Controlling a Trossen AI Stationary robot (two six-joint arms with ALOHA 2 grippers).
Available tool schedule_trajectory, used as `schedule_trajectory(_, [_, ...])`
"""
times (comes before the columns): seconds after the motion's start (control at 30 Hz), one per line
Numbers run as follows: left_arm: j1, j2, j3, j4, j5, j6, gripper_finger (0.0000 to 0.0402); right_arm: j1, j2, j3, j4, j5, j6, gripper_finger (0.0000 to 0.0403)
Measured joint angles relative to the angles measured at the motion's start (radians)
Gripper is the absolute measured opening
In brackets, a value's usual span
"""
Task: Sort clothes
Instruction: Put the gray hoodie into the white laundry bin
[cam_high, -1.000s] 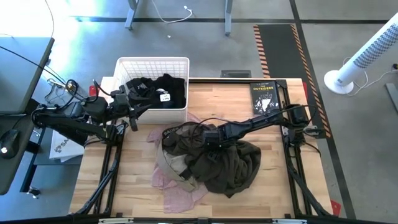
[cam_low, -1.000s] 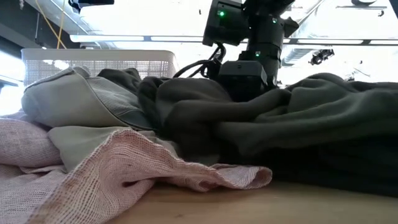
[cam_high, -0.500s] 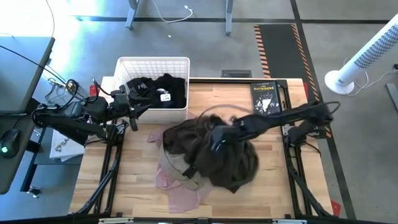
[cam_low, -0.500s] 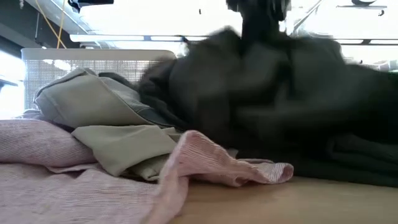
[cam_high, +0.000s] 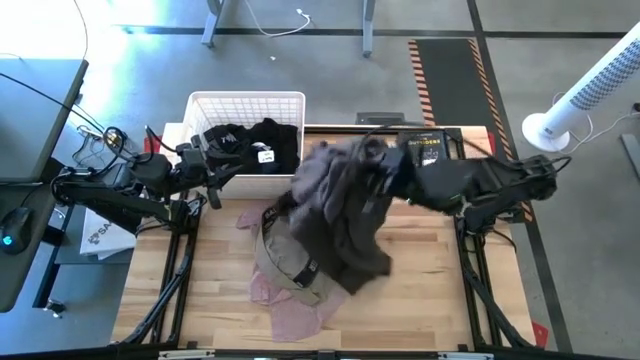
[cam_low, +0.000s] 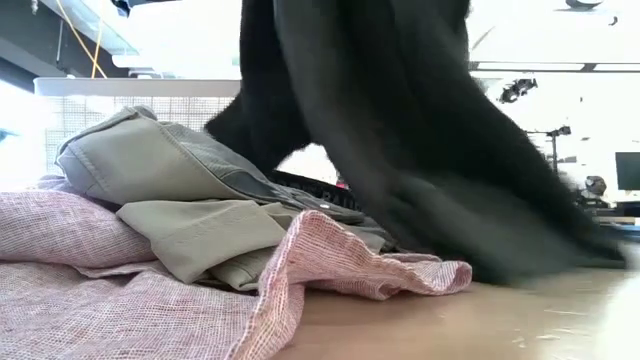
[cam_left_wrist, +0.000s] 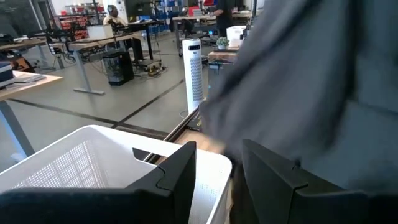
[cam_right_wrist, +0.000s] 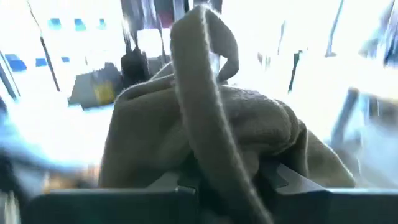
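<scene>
While the olive garment hangs in mid-air, the rest of the pile waits on the counter.

At the far left the left pincer (cam_high: 213, 190) sits parked by the front wall of the white basket (cam_high: 246, 100), its fingers spread and empty; the basket already holds black clothes (cam_high: 262, 143). Next comes the counter (cam_high: 430, 300) pile: the khaki garment (cam_high: 282, 262) with its black lettered band, lying over the pale pink garment (cam_high: 285, 318). Above them the dark olive-brown garment (cam_high: 340, 205) hangs lengthwise from the right pincer (cam_right_wrist: 214, 171), which is clamped on a fold of it near the black book (cam_high: 425, 152). The basket lies leftward of that pincer, so the carry likely runs that way; the right arm alone has the cloth.
</scene>
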Motion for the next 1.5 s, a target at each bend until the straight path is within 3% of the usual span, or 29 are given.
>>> schedule_trajectory(0.23, [0.0,0.0,0.0,0.015,0.004,0.0,0.0129,-0.033,0.049,0.113,0.549,-0.03,-0.521,0.0059])
schedule_trajectory(0.4, [0.0,0.0,0.0,0.015,0.004,0.001,0.0129,-0.107,0.072,0.157,0.905,-0.244,-0.696,0.0059])
schedule_trajectory(0.53, [0.0,0.0,0.0,0.015,0.006,0.008,0.0129,-0.153,0.086,0.208,0.961,-0.392,-0.683,0.0059])
schedule_trajectory(0.77, [0.0,0.0,0.0,0.018,0.017,0.009,0.0129,-0.096,0.088,0.247,0.839,-0.416,-0.681,0.0059])
schedule_trajectory(0.97, [-0.002,0.022,0.0,0.112,0.038,0.027,0.0129,-0.087,0.088,0.257,0.928,-0.489,-0.697,0.0059])
schedule_trajectory(1.2, [-0.028,0.04,0.0,0.17,0.036,0.078,0.0129,-0.253,0.162,0.26,1.246,-0.625,-0.674,0.0059])
schedule_trajectory(1.3, [-0.037,0.04,0.0,0.162,0.029,0.088,0.0129,-0.353,0.225,0.285,1.314,-0.689,-0.569,0.0059])
schedule_trajectory(1.43, [-0.065,0.027,0.0,0.162,0.033,0.083,0.0129,-0.47,0.347,0.452,1.306,-0.779,-0.38,0.0059])
schedule_trajectory(1.5, [-0.086,0.013,0.003,0.166,0.033,0.082,0.0129,-0.515,0.371,0.442,1.395,-0.779,-0.322,0.0059])
